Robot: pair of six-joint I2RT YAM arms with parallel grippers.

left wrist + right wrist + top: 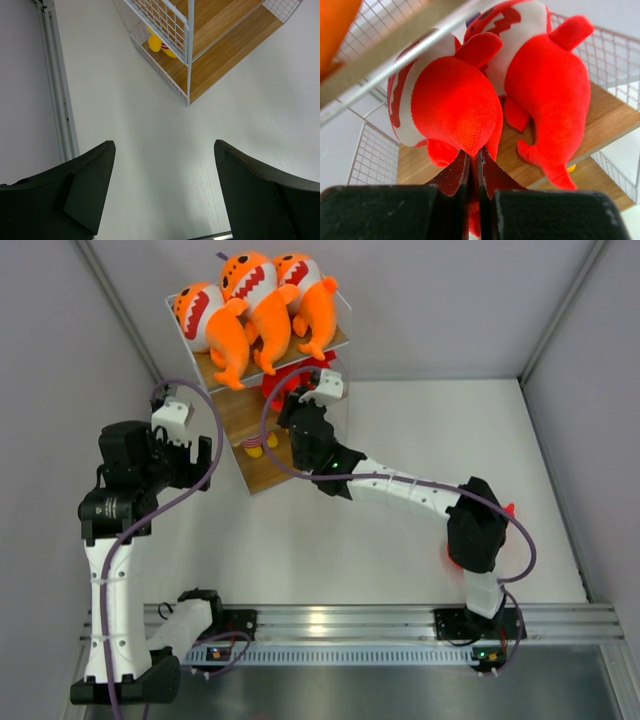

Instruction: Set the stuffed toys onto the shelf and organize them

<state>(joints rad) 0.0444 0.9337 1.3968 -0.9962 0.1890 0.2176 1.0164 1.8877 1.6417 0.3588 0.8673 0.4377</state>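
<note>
Three orange stuffed toys [250, 300] lie side by side on the top board of the shelf [235, 415]. My right gripper [295, 408] reaches into the middle tier. In the right wrist view it [475, 152] is shut on the tail of a red shark [455, 105], which rests on the middle board [600, 120] beside a second red shark [545, 85]. A third red toy [509, 509] lies on the table, mostly hidden behind my right arm. My left gripper [195, 465] is open and empty, left of the shelf; its jaws [164, 145] stand wide apart above bare table.
A small yellow-footed figure [157, 42] sits on the bottom board behind the wire mesh; it also shows in the top view [258, 445]. The shelf's near corner [188, 102] lies ahead of my left gripper. Grey walls close in left, back and right.
</note>
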